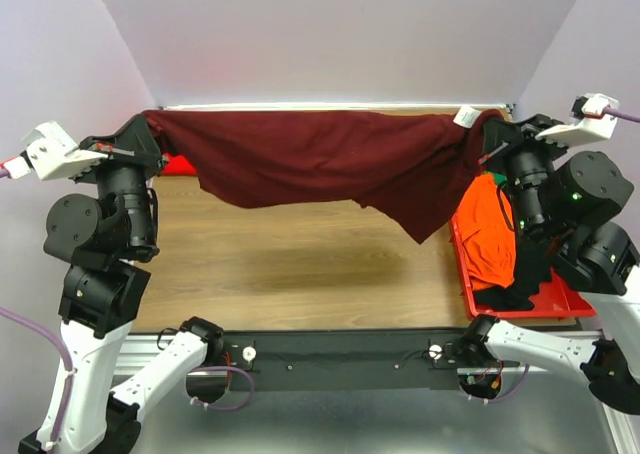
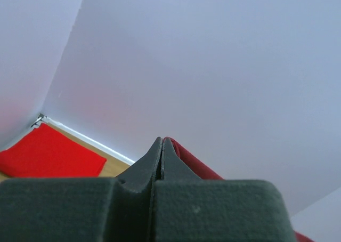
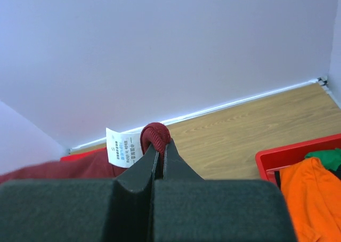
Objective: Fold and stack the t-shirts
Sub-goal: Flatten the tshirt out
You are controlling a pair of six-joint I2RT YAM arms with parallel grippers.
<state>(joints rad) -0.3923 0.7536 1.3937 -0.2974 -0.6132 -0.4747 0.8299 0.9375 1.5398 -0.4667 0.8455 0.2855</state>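
- From above, you are seeing the maroon t-shirt (image 1: 320, 159) hanging stretched over the table (image 1: 300, 264) between the left gripper (image 1: 148, 132) and the right gripper (image 1: 490, 134).
- On the left wrist, your jaws are pinching tight on its edge; the red t-shirt (image 2: 48, 155) is lying flat by the back wall.
- On the right wrist, your jaws are clamping its rolled hem beside the white label (image 3: 123, 146), with a red bin (image 3: 298, 152) sitting at the right.

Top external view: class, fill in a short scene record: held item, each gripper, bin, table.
held item: maroon t-shirt, stretched in the air between both arms, sagging lowest near the right
left gripper: shut on the shirt's left end
right gripper: shut on the edge beside the white label
bin: red bin on the right, holding an orange garment
table: red cloth lying flat at far left
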